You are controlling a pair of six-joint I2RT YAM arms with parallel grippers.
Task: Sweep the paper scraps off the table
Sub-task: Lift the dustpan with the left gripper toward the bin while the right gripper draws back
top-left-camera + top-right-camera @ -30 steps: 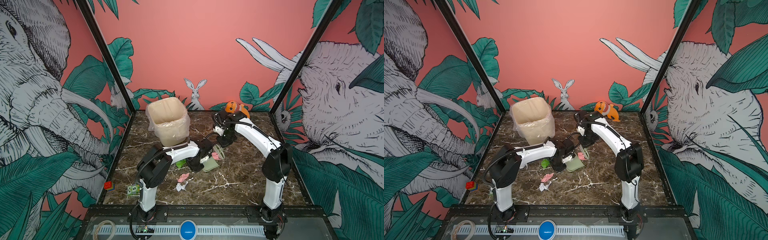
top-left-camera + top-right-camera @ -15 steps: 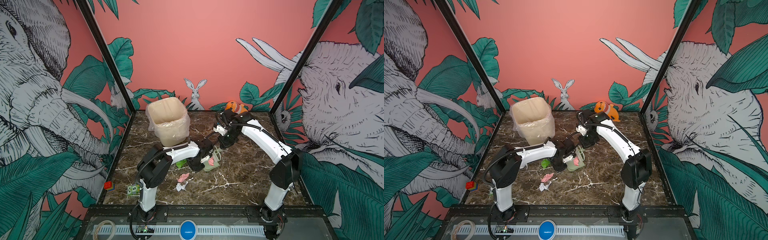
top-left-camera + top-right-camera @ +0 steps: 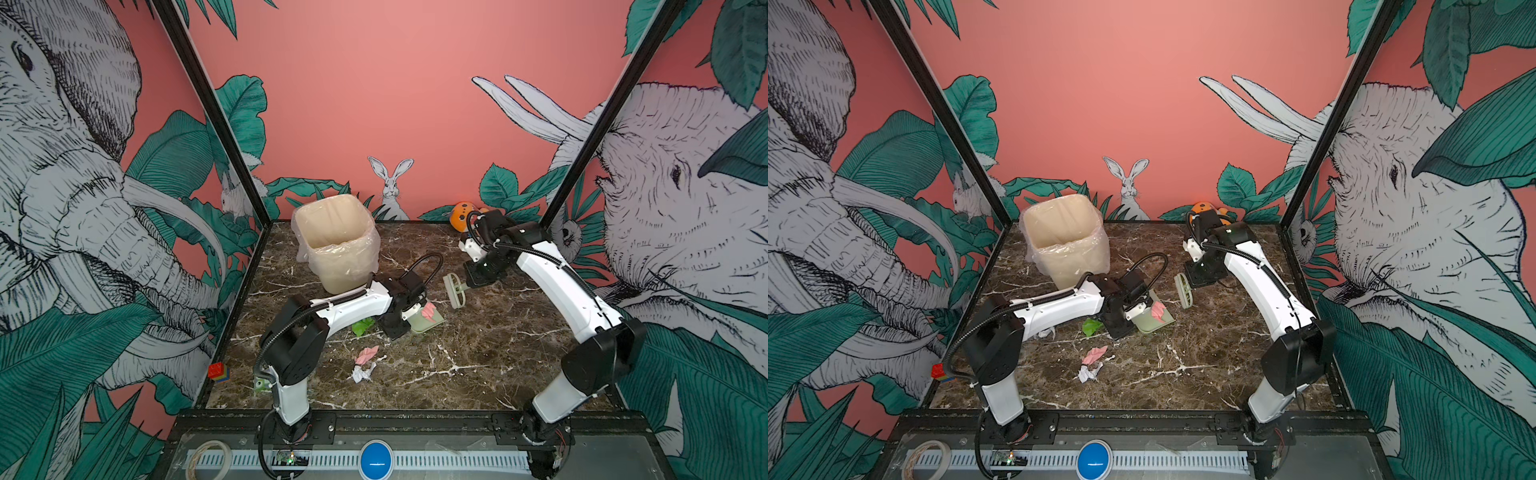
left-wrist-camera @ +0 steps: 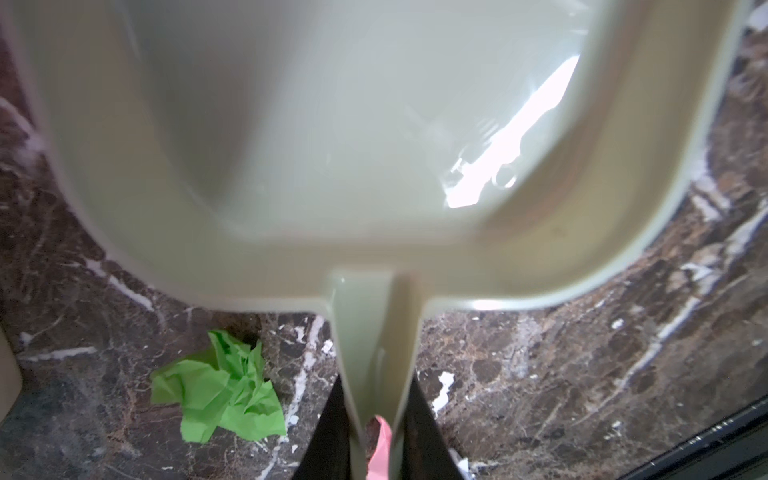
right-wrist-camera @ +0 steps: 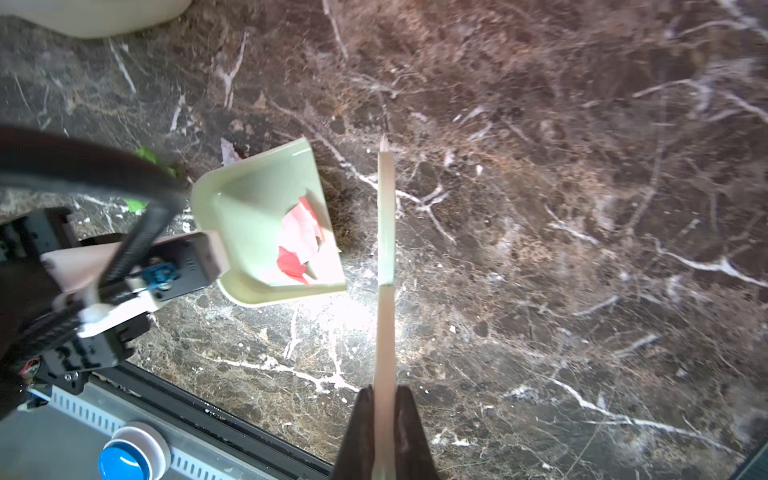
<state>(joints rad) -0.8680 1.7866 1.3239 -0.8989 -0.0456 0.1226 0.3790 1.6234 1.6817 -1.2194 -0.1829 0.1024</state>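
The left gripper [image 4: 376,440] is pinching the handle of the pale green dustpan [image 3: 423,331], its jaws drawn in tight against that handle. The right gripper [image 5: 384,436] is clamping the thin handle of the brush [image 3: 455,291] with its jaws pressed together on it. The pan is sitting near the middle of the table [image 3: 498,353] with its open mouth facing right, and one pink scrap [image 5: 299,237] is lying inside it by the lip. The brush is hanging just to the right and slightly far of that mouth, clear of the pan, and its long axis is running near to far, roughly parallel to the lip. Everything left to sweep is lying the other way. A green scrap [image 3: 362,326] is sitting just left of the left gripper, behind the pan's closed back. A second pink scrap [image 3: 367,355] and a white scrap [image 3: 361,374] are lying close together, nearer than the green one. So the brush is standing on the wrong side of the pan for these three, and the left arm is the nearer one to them. As I judge it, the pan is going to need turning or carrying round so that its mouth faces them. The lined bin [image 3: 336,249] is waiting far and left of the pan, within the left arm's side of the table.
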